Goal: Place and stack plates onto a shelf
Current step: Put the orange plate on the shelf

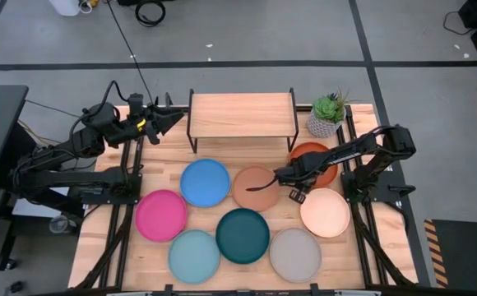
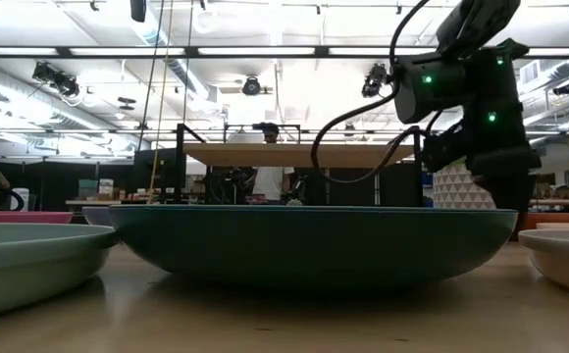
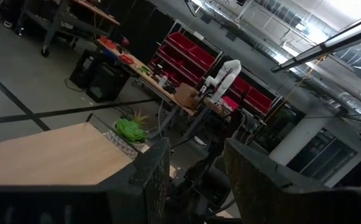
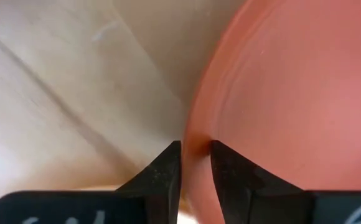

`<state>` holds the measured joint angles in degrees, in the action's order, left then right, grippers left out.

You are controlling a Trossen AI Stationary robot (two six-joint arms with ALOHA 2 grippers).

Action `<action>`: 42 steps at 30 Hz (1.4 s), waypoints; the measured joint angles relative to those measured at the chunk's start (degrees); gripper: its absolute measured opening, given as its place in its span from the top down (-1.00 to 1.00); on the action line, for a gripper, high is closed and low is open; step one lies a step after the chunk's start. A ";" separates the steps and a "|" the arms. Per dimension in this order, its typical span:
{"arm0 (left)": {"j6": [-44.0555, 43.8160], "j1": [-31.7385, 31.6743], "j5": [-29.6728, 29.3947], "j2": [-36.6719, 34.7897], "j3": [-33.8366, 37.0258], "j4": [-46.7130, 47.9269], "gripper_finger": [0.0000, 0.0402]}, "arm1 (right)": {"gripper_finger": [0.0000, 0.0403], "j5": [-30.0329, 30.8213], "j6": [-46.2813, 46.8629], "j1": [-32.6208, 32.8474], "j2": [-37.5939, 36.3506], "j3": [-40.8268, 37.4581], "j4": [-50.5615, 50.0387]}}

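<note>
**Right jaws on dark orange plate rim**

Right gripper (image 1: 281,174) reaches low toward the table's middle, jaws clamped on the rim of the dark orange plate (image 1: 253,187). Left gripper (image 1: 173,120) is raised at the far left corner, jaws parted, holding nothing. Plates counted: eight, all on the table. Shelf (image 1: 242,114) at far edge, bare.
</note>
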<state>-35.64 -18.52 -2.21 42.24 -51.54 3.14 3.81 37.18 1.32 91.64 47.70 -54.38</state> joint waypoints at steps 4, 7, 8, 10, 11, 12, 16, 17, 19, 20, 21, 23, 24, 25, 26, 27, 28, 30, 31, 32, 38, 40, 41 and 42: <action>0.00 0.00 0.01 0.02 0.01 0.09 0.20 | 0.58 0.43 1.44 0.07 -1.82 0.02 -1.06; 0.23 0.00 0.01 0.00 -0.01 0.17 0.20 | 0.65 0.86 1.64 0.09 -2.91 0.02 -1.63; 0.31 0.00 0.03 0.00 0.01 0.15 0.20 | 0.68 0.89 1.65 0.09 -3.20 0.02 -1.76; 0.33 0.00 0.02 0.01 0.00 0.17 0.20 | 0.75 1.17 1.62 0.04 -3.37 0.02 -1.81; 0.33 0.00 0.02 0.00 -0.01 0.15 0.20 | 0.79 1.19 1.50 0.04 -3.44 0.02 -1.83; 0.33 0.00 0.03 0.00 -0.01 0.15 0.20 | 0.83 1.17 1.37 0.04 -3.48 0.04 -1.95; 0.32 0.00 0.78 0.00 -0.01 0.15 0.20 | 0.95 0.82 1.54 0.04 -4.08 0.09 -4.02; 0.31 0.00 1.03 0.00 -0.01 0.17 0.20 | 0.95 0.81 1.68 0.04 -4.43 0.09 -4.42; 0.31 0.00 1.62 0.00 -0.01 0.15 0.20 | 0.93 0.81 2.20 0.04 -5.57 0.09 -5.23; 0.30 0.00 1.96 0.00 0.00 0.15 0.20 | 0.92 0.74 2.70 0.04 -6.22 0.09 -5.53; 0.28 0.00 2.08 0.01 0.00 0.17 0.20 | 0.91 0.55 3.18 0.04 -6.88 0.09 -5.85; 0.28 0.00 2.14 0.00 0.01 0.15 0.20 | 0.90 -0.38 3.99 0.04 -8.34 0.09 -6.64; 0.28 0.00 2.16 0.01 0.01 0.15 0.20 | 0.90 -0.78 4.63 0.04 -9.17 0.09 -7.09; 0.28 0.00 2.16 0.02 0.01 0.15 0.20 | 0.91 -1.07 5.27 0.04 -10.04 0.15 -7.71; 0.28 0.00 2.16 0.02 0.00 0.15 0.20 | 0.91 -1.12 5.89 0.04 -10.82 0.60 -8.81; 0.28 0.00 2.16 0.00 -0.01 0.15 0.20 | 0.92 -0.93 6.56 0.10 -11.60 1.32 -9.93; 0.28 0.00 2.16 0.02 0.01 0.15 0.20 | 0.92 -0.40 7.07 0.20 -12.29 2.38 -11.29; 0.28 0.00 2.16 0.02 -0.01 0.15 0.20 | 0.92 1.86 8.08 0.52 -13.66 4.99 -14.36; 0.26 0.00 2.14 0.02 0.01 0.15 0.20 | 0.92 3.33 8.52 0.65 -14.28 6.51 -16.20; 0.26 0.00 2.14 0.00 0.00 0.15 0.20 | 0.92 4.72 8.99 0.79 -14.80 8.05 -17.93; 0.20 0.00 2.13 0.00 -0.01 0.13 0.20 | 0.92 11.45 9.97 0.79 -15.74 19.08 -26.79; 0.04 0.00 2.13 0.01 0.00 0.13 0.20 | 0.92 13.70 9.78 0.74 -15.74 23.07 -27.25; -0.15 0.00 2.13 0.02 0.00 0.13 0.20 | 0.92 14.82 9.40 0.74 -15.74 24.94 -27.29; -0.46 0.00 2.13 0.01 0.01 0.13 0.20 | 0.92 15.93 8.97 0.76 -15.72 26.67 -27.35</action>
<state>-36.10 -18.52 -0.08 42.25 -51.53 3.27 19.74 46.15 2.08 75.92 74.38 -81.73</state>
